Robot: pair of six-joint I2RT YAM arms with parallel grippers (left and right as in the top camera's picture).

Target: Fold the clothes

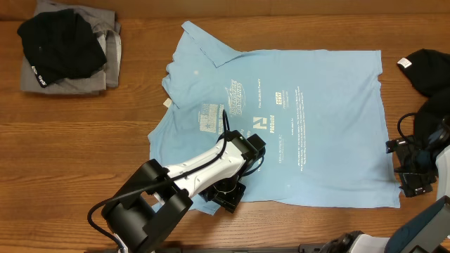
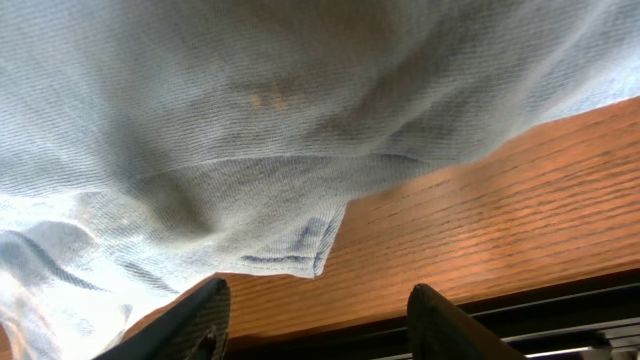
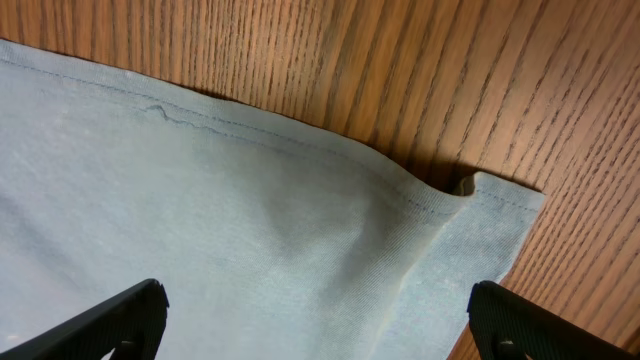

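Observation:
The light-blue T-shirt (image 1: 316, 126) lies spread flat on the wooden table, small white print facing up. My left gripper (image 1: 228, 197) sits at the shirt's front-left hem, pointing toward the table's front edge. In the left wrist view the gripper (image 2: 320, 290) is open with only bare wood between its fingers, and a hem corner of the shirt (image 2: 300, 120) hangs just ahead of them. My right gripper (image 1: 404, 169) hovers at the shirt's right edge. Seen from the right wrist, that gripper (image 3: 318, 292) stands wide open over the shirt's corner (image 3: 200, 220), holding nothing.
A pile of black and grey garments (image 1: 63, 49) lies at the back left. Another black garment (image 1: 429, 70) rests at the far right, close to the right arm. The table's front edge (image 2: 560, 300) runs just beyond the left fingers.

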